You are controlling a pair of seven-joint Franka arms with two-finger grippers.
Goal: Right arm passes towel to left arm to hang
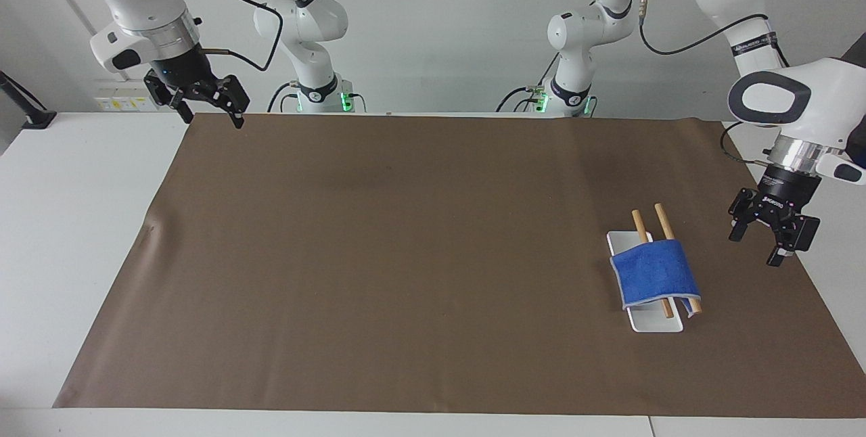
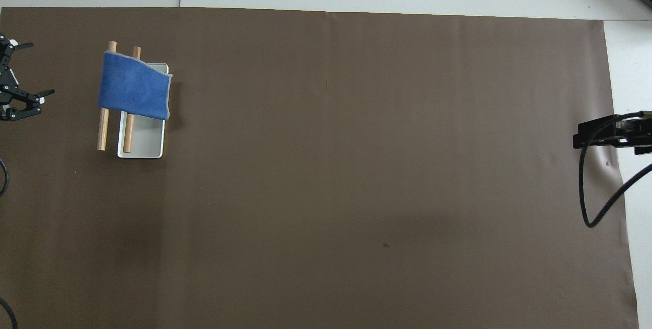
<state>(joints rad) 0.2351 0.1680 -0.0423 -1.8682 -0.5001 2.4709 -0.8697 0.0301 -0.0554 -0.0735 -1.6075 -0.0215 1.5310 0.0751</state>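
The blue towel (image 1: pixel 653 273) hangs over two wooden rods (image 1: pixel 664 222) of a small rack with a white base (image 1: pixel 655 323). In the overhead view the towel (image 2: pixel 133 86) covers the rods' (image 2: pixel 103 128) farther halves. My left gripper (image 1: pixel 754 249) is open and empty. It hovers over the mat's edge beside the rack, toward the left arm's end, apart from the towel, and shows at the overhead view's edge (image 2: pixel 30 70). My right gripper (image 1: pixel 210 116) is open and empty, and waits raised over the mat's edge at the right arm's end (image 2: pixel 580 138).
A brown mat (image 1: pixel 406 254) covers most of the white table (image 1: pixel 74 220). A black cable (image 2: pixel 591 191) loops down from the right wrist. Nothing else stands on the mat.
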